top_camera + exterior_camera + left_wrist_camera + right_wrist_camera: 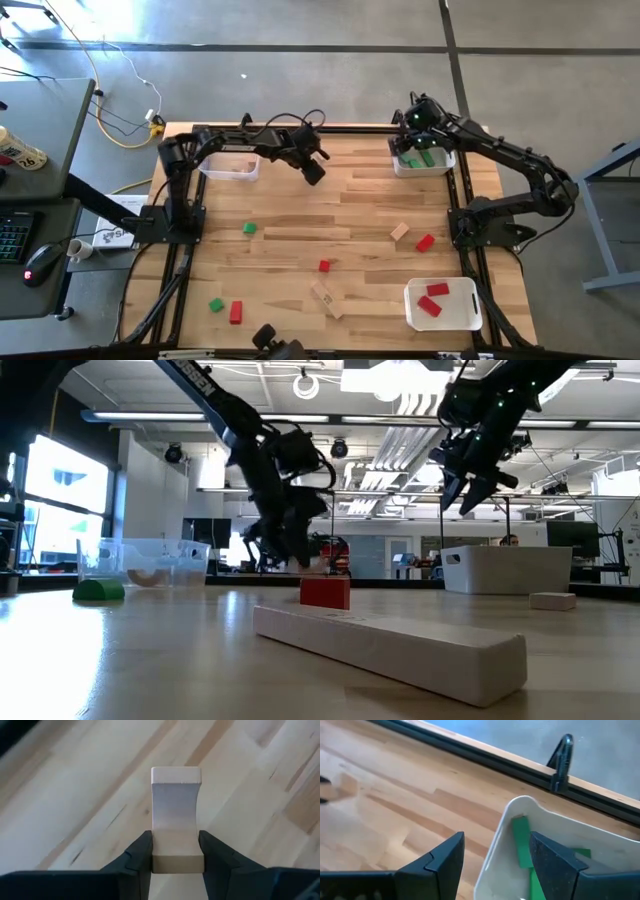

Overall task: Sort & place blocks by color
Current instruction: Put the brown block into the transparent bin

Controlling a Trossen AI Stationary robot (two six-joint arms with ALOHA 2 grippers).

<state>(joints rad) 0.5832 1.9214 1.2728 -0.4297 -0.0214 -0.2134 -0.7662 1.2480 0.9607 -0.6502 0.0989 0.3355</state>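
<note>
The left wrist view shows what the left gripper [176, 855] carries: a tan block [176, 815] with 2 concave sides, pinched at its near end between the jaws and held above the bare worktop [75, 795]. From above, the left gripper [313, 170] hangs over the far middle of the worktop, just beside a clear bin [230, 168] at the far left, and the block is hidden.

The right wrist view looks past the right gripper [495, 857], whose jaws stand spread and empty astride the left wall of a white bin [492, 850] holding green blocks [521, 842]. The high view places this gripper [415, 140] over the far right bin [425, 167].

The high view shows the loose blocks: 2 green ones [249, 229] [216, 304], red ones at [236, 312], [324, 265] and [425, 242], tan ones at [400, 232] and [327, 299]. A near right bin [445, 310] holds 2 red blocks [437, 290].

The low view shows a long tan bar [390, 650] close by, with a red block [325, 592] behind it.
</note>
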